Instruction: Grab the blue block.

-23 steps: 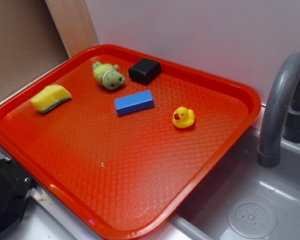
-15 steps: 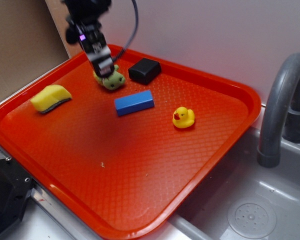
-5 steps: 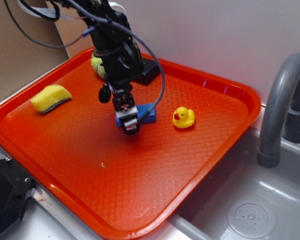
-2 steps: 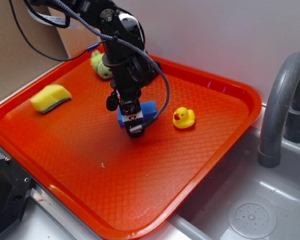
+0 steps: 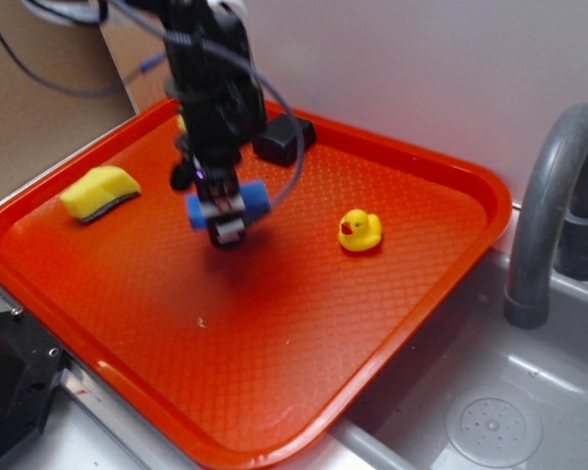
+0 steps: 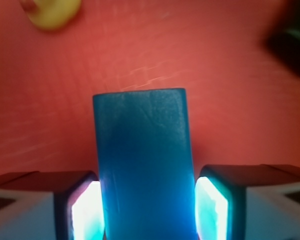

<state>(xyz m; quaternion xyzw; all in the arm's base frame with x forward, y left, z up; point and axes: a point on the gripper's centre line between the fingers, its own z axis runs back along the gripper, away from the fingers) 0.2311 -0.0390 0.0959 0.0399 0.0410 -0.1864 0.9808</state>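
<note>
- Lifted since a moment ago, the blue block (image 5: 237, 204) now hangs above the tray (image 5: 372, 294), carried leftward.
- Gripper (image 5: 225, 217) clamped on its sides.
- Duck (image 5: 360, 231) sits off to one side.

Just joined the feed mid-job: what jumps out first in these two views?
The black hand over the middle-left of the red tray is shut on the blue block; in the wrist view the block sits squeezed between both fingers. A yellow duck stands to its right, and a yellow sponge lies near the tray's left edge.
</note>
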